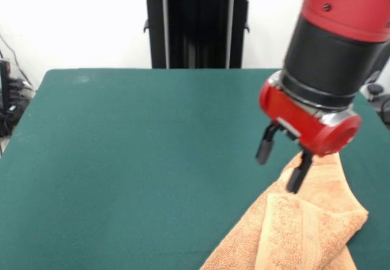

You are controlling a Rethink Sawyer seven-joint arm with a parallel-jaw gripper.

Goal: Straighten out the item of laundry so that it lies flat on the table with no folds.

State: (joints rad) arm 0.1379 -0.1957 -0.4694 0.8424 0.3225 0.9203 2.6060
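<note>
At the table's front right corner, the scene reads:
Towel [304, 227]: peach terry, bunched, one layer folded over another, running off the bottom edge.
Table [134, 160]: dark green cloth, otherwise bare.
Gripper [281, 167]: black fingers spread apart, pinching nothing, hanging just over the towel's upper edge.

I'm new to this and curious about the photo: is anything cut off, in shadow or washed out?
Front view: the towel runs off the bottom edge; the gripper, open, hangs dark against it; the wall behind looks washed-out white; the table is evenly lit.
</note>
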